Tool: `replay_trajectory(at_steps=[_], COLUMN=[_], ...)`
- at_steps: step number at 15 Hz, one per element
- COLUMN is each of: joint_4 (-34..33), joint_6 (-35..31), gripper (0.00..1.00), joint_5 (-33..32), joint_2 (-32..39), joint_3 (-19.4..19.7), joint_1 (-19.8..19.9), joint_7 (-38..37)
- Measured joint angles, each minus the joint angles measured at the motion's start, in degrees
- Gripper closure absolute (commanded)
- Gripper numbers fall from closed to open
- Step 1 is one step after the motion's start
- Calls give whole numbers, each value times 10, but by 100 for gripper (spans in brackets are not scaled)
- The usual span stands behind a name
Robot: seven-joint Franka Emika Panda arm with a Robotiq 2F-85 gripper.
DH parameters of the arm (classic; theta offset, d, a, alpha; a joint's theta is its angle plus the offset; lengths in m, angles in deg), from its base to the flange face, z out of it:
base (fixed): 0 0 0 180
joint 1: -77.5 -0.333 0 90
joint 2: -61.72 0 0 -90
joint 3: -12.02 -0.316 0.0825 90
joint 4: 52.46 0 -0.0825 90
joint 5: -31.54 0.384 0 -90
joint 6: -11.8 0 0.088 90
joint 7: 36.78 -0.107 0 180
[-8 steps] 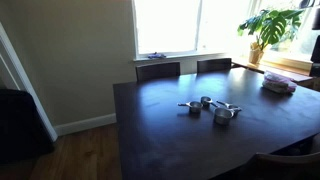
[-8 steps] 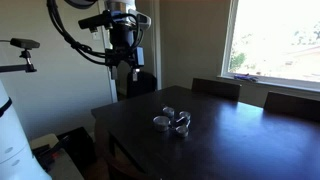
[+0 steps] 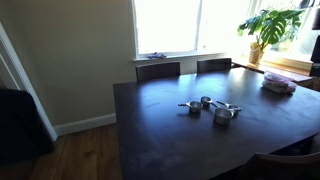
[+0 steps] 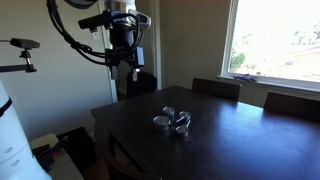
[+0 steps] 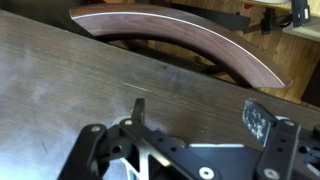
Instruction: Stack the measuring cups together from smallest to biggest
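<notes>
While the cups (image 3: 208,107) are sitting in a tight cluster on the table (image 3: 160,135), a little toward 3 o'clock from its middle, the gripper (image 4: 126,66) is hanging high in the air, well apart from them. In an exterior view it is showing at about 11 o'clock from the cluster. I am counting four cups for sure. The biggest is lying at 4 o'clock in the group and two of the smaller ones are at 9 and 12 o'clock, all just beside each other. I cannot tell whether their rims are touching.

The jaws are standing wide with nothing between them. In the wrist view the fingers (image 5: 258,120) are showing far apart over bare dark tabletop, with a curved wooden chair back (image 5: 180,25) running across at 12 o'clock.

Two chairs (image 3: 157,70) are standing pushed in at the table's 12 o'clock edge, and a bright window (image 3: 170,25) is glowing behind them. A plant (image 3: 270,25) is catching the light at 2 o'clock. Something pale and flat (image 3: 278,84) is lying on the table near its 3 o'clock edge, too small to name. At 9 o'clock from the arm (image 4: 85,30), a camera (image 4: 22,45) is perching on a stand.
</notes>
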Motion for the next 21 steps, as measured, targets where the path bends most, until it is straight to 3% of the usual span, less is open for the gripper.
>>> replay_trajectory(at_steps=[8, 17, 21], joint_4=[-30, -101, -119], joint_6=[-12, -229, -249], gripper=[0, 0, 0], joint_5=[0, -13, -13], joint_2=[29, 185, 230], joint_3=[18, 44, 47], joint_1=[2, 3, 4], joint_7=[11, 90, 93])
